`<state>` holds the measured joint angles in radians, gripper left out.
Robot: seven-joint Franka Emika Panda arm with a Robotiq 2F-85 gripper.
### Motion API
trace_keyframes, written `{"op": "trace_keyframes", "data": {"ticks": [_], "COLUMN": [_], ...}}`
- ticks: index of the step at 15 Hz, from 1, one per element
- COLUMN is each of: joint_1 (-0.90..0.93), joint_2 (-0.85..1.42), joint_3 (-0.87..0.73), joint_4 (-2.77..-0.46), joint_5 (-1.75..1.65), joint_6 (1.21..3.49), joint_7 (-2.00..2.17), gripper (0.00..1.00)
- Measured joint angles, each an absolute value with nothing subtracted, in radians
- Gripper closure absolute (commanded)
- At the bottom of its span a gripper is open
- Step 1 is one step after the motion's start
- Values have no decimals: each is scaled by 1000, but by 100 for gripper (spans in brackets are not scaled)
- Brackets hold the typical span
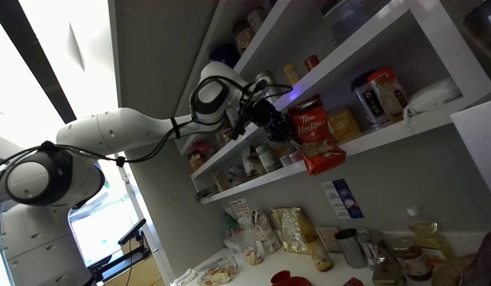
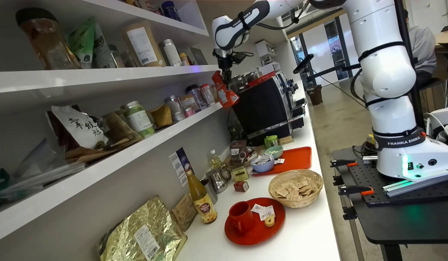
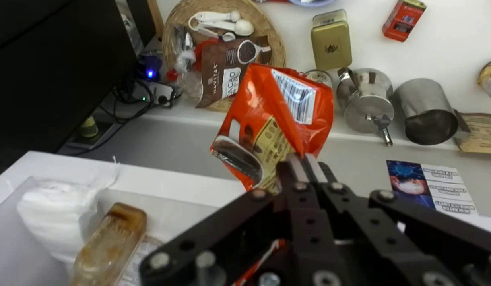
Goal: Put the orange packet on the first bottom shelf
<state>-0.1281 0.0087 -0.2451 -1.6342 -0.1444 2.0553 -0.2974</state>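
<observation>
- Red-orange and glossy: the orange packet (image 1: pixel 317 137), gripped by the end effector (image 3: pixel 306 165) in front of the white edge of the first bottom shelf (image 1: pixel 412 126).
- Carries white lettering (image 1: pixel 311 124) reading "Tim Hortons" in an exterior view; in the wrist view, shows a barcode label (image 3: pixel 296 96) near a folded end.
- Tilted in the grip, overlapping the shelf's front edge in an exterior view, with the lower end reaching past it; cannot tell about contact with the shelf.
- Narrow at the end effector, with a side of the orange packet clamped between the tips.
- Along the same shelf, near the packet in an exterior view: a yellow packet (image 1: pixel 343 125), a dark-lidded jar (image 1: pixel 370 103), a red-lidded jar (image 1: pixel 382 76) and a white bundle (image 1: pixel 434 97).
- Farther along that shelf, in an exterior view: a green jar (image 2: pixel 139 119) with a pale label and a white bag (image 2: pixel 78 127) with dark characters.
- Above, a higher white shelf (image 2: pixel 111 76), with a black-capped jar (image 2: pixel 46 43) and a brown bag (image 2: pixel 146 47) standing on it.
- Below, the white tabletop (image 2: pixel 307 232), bearing a red plate (image 2: pixel 256 236) with a red mug (image 2: pixel 242 214), white sachets (image 2: pixel 266 212) and a ring-shaped cookie (image 2: pixel 270 220); near the plate, a wicker basket (image 2: pixel 296 203) of small tan packets (image 2: pixel 298 188).
- Beyond the packet in the wrist view: a brown cacao bag (image 3: pixel 221 71), a gold tin (image 3: pixel 330 45) and a steel pitcher (image 3: pixel 422 103).
</observation>
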Motion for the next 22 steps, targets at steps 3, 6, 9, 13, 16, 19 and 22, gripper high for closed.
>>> {"op": "trace_keyframes", "data": {"ticks": [3,6,9,13,16,19,22], "joint_1": [-134,-151,-193,-250,-276,-290,-297], "joint_2": [81,142,208,300,365,420,469], "joint_3": [-229,-219,-215,-199,-176,-155,-133], "joint_4": [-1485,-1358,-1253,-1138,-1063,-983,-910], "joint_5": [-144,-128,-50,5,13,13,13], "joint_6": [2021,1978,1939,1899,1876,1856,1839], "joint_7": [-314,-324,-361,-391,-393,-393,-393], "gripper": [99,99,99,98,98,98,99]}}
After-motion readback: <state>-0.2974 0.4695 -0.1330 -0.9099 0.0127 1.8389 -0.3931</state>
